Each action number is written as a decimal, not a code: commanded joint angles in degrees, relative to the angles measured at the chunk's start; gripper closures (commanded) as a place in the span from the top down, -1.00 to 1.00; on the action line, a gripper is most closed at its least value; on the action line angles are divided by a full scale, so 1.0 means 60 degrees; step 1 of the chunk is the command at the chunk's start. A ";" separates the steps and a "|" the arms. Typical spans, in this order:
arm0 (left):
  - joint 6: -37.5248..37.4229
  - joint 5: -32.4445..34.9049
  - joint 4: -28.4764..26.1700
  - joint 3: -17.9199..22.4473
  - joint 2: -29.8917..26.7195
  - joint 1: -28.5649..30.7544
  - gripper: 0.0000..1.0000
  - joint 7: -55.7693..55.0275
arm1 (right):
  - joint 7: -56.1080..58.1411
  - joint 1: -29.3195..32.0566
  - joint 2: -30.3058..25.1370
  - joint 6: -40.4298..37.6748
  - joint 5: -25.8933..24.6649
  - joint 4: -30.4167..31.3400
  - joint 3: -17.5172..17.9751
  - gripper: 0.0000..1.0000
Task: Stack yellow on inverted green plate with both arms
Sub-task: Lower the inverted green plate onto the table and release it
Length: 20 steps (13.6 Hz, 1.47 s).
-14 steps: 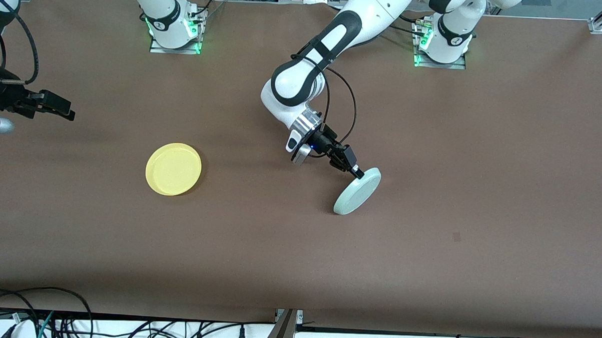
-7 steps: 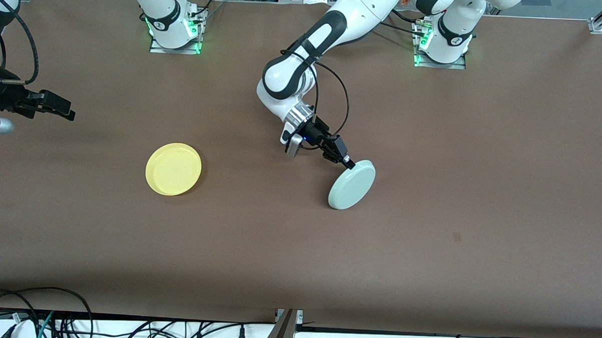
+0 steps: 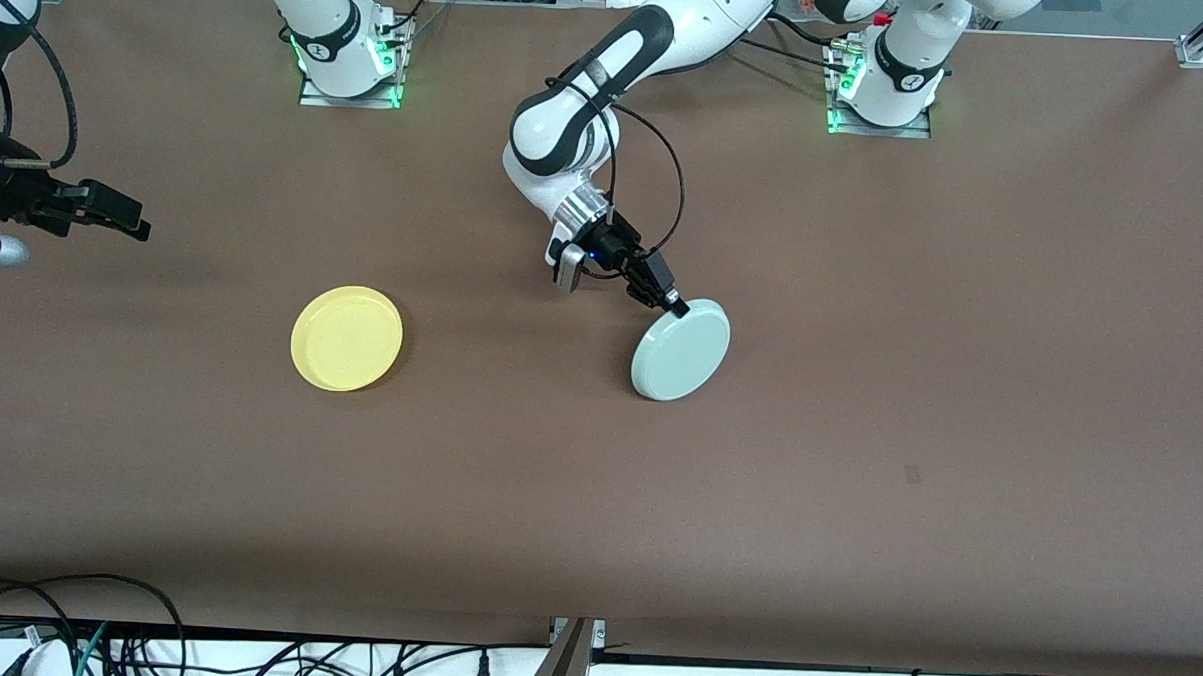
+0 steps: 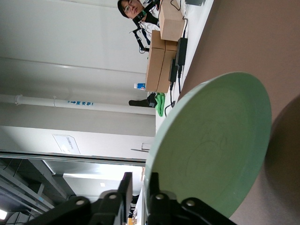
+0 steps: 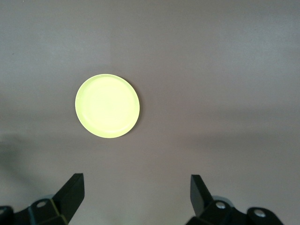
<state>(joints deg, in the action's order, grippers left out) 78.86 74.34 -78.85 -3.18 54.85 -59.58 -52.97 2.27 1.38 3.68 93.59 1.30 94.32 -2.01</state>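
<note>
The pale mint-green plate point(image 3: 683, 349) is tilted up on edge near the table's middle, its flat face turned toward the front camera. My left gripper point(image 3: 675, 306) is opening at its upper rim. In the left wrist view the green plate point(image 4: 211, 150) is at the lower right and the left gripper point(image 4: 139, 180) is at its rim. I cannot tell whether its lower edge touches the table. The yellow plate point(image 3: 346, 338) lies flat, rim up, toward the right arm's end. My right gripper point(image 3: 135, 224) waits open and empty, up in the air at that end. In the right wrist view the right gripper point(image 5: 136, 187) looks down on the yellow plate point(image 5: 107, 106).
The two arm bases point(image 3: 351, 69) point(image 3: 880, 98) stand at the table's edge farthest from the front camera. Loose cables point(image 3: 151, 642) run along the nearest edge. A small dark mark point(image 3: 912, 474) is on the brown table toward the left arm's end.
My left gripper has carried the green plate toward the right arm's end and turned its face more toward the front camera. The right arm and the yellow plate have not moved.
</note>
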 commanded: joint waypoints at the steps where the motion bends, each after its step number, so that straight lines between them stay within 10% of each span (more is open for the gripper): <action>1: -0.0296 -0.0158 0.0368 0.0062 0.0291 -0.0264 -0.50 -0.0195 | 0.0046 0.0019 -0.0042 -0.0129 0.0106 -0.0046 0.0013 1.00; 2: -0.0311 -0.0173 0.0397 0.0062 0.0291 -0.0337 -0.46 -0.0195 | 0.0046 0.0019 -0.0042 -0.0115 0.0091 -0.0075 0.0013 1.00; 4: -0.0326 -0.0580 0.0558 0.0018 0.0248 -0.0527 0.99 -0.0558 | 0.0046 0.0019 -0.0027 -0.0115 0.0091 -0.0090 0.0013 1.00; 15: 0.7169 -0.1460 0.1231 -0.0391 0.0146 -0.0005 1.00 -0.5262 | 0.0031 0.0019 -0.0042 -0.0100 0.0033 -0.0091 0.0013 1.00; 20: 0.8536 -0.5061 0.2053 -0.0991 0.0043 0.1871 1.00 -0.4768 | -0.0027 0.0019 -0.0056 -0.0129 -0.0011 -0.0091 0.0013 1.00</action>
<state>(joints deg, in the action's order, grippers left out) 128.76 49.24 -67.88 -6.68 55.22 -52.05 -83.58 2.27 1.40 3.66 93.60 1.27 94.31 -2.06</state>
